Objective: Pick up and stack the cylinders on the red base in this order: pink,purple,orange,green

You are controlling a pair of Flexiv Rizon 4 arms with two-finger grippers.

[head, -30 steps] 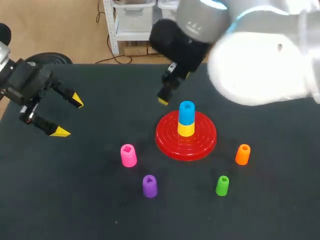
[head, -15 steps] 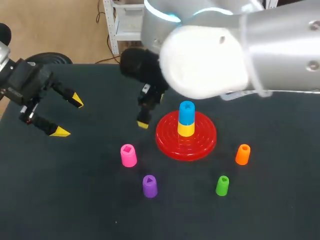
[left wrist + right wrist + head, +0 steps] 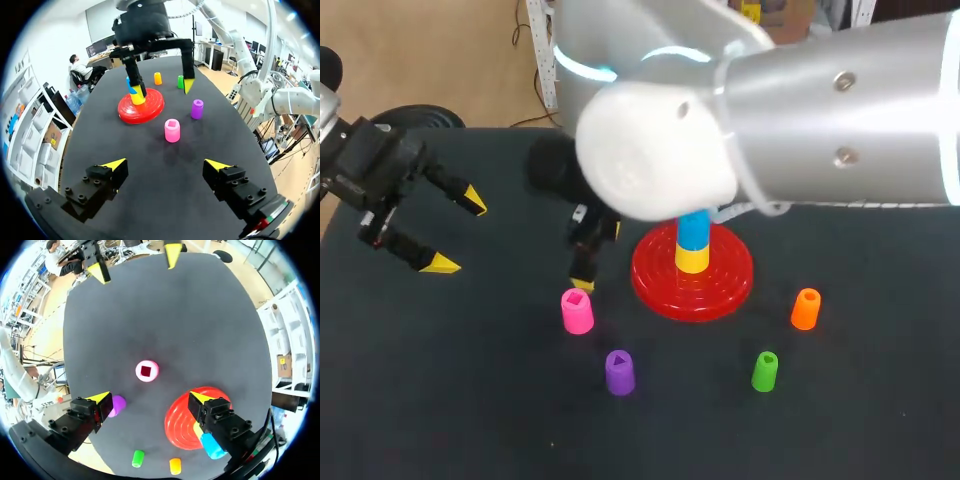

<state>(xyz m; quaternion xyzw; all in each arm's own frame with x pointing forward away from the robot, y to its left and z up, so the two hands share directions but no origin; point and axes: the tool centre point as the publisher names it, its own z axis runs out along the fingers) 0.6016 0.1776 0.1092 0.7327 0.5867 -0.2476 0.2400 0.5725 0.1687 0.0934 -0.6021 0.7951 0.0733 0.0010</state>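
Observation:
The red base (image 3: 655, 277) holds a yellow cylinder (image 3: 692, 259) with a blue one (image 3: 693, 228) on top. On the table in front of it stand the pink (image 3: 577, 311), purple (image 3: 619, 371), green (image 3: 764, 371) and orange (image 3: 805, 308) cylinders. My right gripper (image 3: 599, 256) hangs open just behind and above the pink cylinder (image 3: 146, 371), which lies ahead of its spread fingertips (image 3: 148, 397); the purple cylinder (image 3: 118, 405) sits beside one finger. Well away at the table's left, my left gripper (image 3: 457, 232) is open and holds nothing. From the left wrist view (image 3: 165, 164), the pink cylinder (image 3: 171, 130) stands ahead.
The big right arm (image 3: 800, 110) spans the back of the table and hides the area behind the base. Dark tabletop (image 3: 470, 380) stretches bare at the front left. In the right wrist view the base (image 3: 178, 426) lies under one finger.
My right arm has swung leftward and forward, from behind the base to just over the pink cylinder, with its fingers still open. The left arm has not moved.

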